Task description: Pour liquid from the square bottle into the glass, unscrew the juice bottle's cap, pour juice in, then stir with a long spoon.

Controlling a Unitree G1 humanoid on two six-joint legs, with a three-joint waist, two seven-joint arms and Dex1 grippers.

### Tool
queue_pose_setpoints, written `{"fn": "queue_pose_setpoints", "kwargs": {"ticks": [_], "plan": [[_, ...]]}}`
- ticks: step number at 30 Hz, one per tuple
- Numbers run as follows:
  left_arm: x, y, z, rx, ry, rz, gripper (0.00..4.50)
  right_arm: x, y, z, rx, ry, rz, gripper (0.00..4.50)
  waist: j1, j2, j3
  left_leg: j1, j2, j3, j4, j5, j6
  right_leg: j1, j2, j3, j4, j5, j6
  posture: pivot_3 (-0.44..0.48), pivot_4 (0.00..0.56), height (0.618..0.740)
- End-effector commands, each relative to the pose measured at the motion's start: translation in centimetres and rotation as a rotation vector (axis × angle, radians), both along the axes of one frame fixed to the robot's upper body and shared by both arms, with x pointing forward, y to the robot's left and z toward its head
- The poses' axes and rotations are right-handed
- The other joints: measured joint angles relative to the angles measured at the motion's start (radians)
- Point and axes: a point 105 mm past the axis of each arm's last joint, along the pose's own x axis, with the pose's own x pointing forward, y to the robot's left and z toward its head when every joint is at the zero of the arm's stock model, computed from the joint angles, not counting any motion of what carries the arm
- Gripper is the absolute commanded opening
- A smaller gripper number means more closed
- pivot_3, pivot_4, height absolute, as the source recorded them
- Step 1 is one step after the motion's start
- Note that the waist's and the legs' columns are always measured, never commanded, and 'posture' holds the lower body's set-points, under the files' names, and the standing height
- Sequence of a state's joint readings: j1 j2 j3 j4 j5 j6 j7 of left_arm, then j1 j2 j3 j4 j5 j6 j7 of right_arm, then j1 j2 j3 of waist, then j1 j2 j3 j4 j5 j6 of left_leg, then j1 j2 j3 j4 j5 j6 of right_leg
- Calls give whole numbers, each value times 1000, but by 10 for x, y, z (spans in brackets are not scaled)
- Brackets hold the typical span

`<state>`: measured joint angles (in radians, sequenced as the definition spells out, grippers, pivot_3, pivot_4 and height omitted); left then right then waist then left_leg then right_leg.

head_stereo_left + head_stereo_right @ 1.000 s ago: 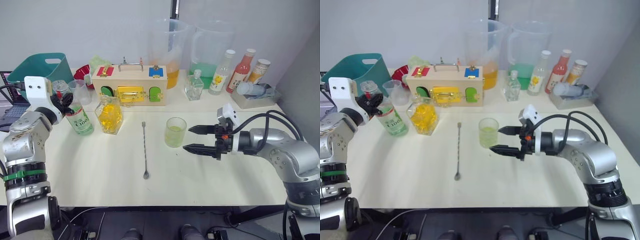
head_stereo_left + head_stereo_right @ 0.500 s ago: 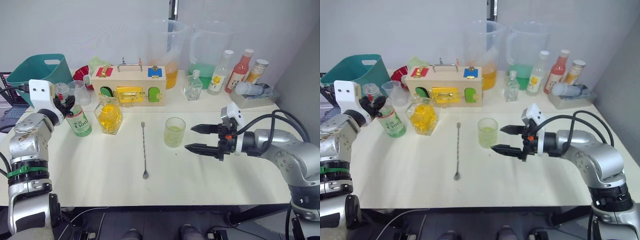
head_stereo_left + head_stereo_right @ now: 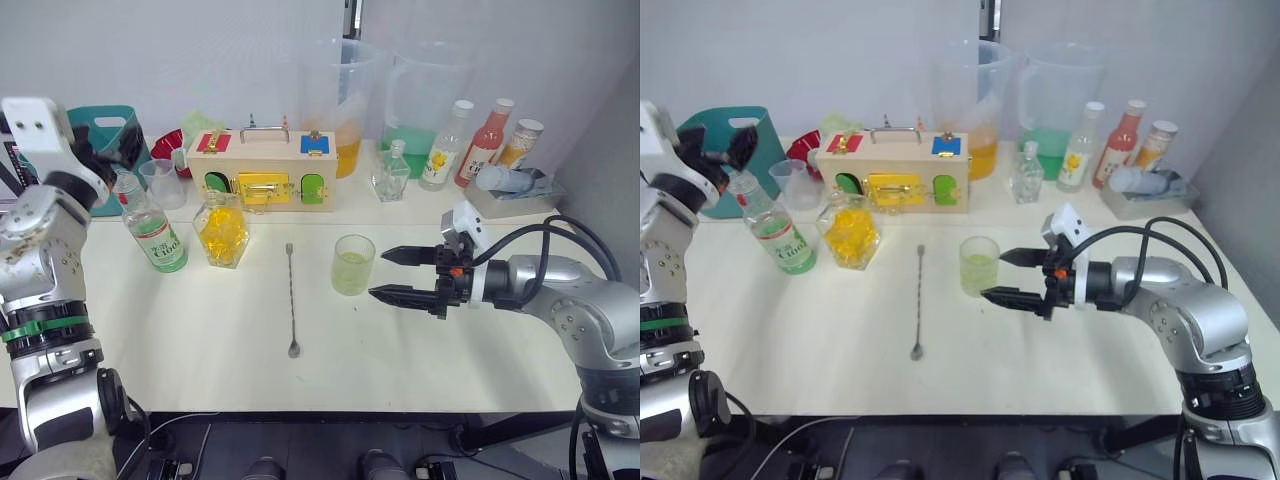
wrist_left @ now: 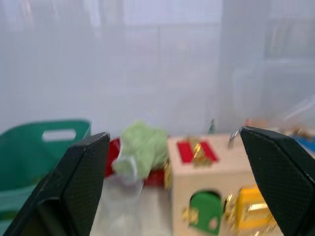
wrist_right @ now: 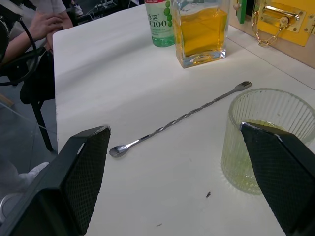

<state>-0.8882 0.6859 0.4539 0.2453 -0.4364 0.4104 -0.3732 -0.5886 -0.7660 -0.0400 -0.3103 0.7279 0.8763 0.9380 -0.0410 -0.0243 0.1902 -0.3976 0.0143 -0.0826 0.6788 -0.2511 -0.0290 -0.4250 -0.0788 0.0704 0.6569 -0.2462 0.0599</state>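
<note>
The juice bottle (image 3: 152, 228), green-and-white labelled, stands free on the table near the left edge, leaning slightly in the picture. My left gripper (image 3: 715, 148) hangs open above and behind its neck, holding nothing. The square bottle (image 3: 222, 231) with yellow liquid (image 5: 203, 28) stands just right of it. A long spoon (image 3: 290, 298) lies flat mid-table. The glass (image 3: 352, 264) holds a little pale yellow-green liquid. My right gripper (image 3: 380, 273) is open just right of the glass, fingers pointing at it, not touching. I cannot make out the cap.
A wooden latch box (image 3: 262, 170) sits behind the bottles, with two big pitchers (image 3: 340, 100) further back. A teal bin (image 3: 105, 135) and measuring cup (image 3: 160, 182) stand at back left, several bottles (image 3: 485, 140) at back right. A seated person's hand (image 5: 44, 24) is beyond the table edge.
My left gripper has opened, let go of the juice bottle and risen up and back from it. The bottle stays on the table. The right arm has barely moved.
</note>
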Motion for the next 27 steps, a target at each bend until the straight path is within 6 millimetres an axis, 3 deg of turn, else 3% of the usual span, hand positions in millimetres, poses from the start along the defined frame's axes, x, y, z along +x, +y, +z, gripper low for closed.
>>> {"fn": "queue_pose_setpoints", "kwargs": {"ticks": [1, 6, 10, 13, 16, 20, 27], "plan": [[-21, -11, 37, 34, -141, -72, 4458, 1, 1, 14, 17, -63, 14, 4500, -2, 0, 0, 0, 0, 0, 0, 0, 0, 0, 0, 0, 0, 0, 0, 0, 150, 740], [-30, -42, 41, 123, -134, -247, 4458, 4, -2, 18, 20, -73, 8, 4500, -4, 0, 0, 0, 0, 0, 0, 0, 0, 0, 0, 0, 0, 0, 0, 0, 150, 740], [-41, -76, 20, 213, -47, -459, 4458, 6, -6, 20, 16, -79, -6, 4500, -4, 0, 0, 0, 0, 0, 0, 0, 0, 0, 0, 0, 0, 0, 0, 0, 150, 740], [-50, -88, 2, 270, 18, -543, 4458, 8, -10, 22, 16, -87, -28, 4500, -4, 0, 0, 1, 0, 0, -1, 0, 0, 0, 1, 0, 0, 0, 0, 0, 150, 740], [-53, -90, -4, 271, 39, -568, 4458, 10, -12, 23, 22, -92, -44, 4500, -4, 0, 0, 1, 1, 0, -1, 0, 0, 0, 1, 0, -1, 0, 0, 0, 150, 740], [-67, -85, -56, 330, 223, -636, 4458, 17, -41, 24, 20, -137, -159, 4500, -7, 0, 0, 1, 1, 1, -2, 0, 0, 0, 1, 1, -1, 0, 0, 0, 150, 740], [-77, -72, -113, 318, 357, -628, 4458, 22, -93, 11, -50, -153, -265, 4500, 2, 0, 0, 1, 1, 1, -2, 0, 0, 1, 0, 1, -5, 0, 0, 0, 150, 740]]}}
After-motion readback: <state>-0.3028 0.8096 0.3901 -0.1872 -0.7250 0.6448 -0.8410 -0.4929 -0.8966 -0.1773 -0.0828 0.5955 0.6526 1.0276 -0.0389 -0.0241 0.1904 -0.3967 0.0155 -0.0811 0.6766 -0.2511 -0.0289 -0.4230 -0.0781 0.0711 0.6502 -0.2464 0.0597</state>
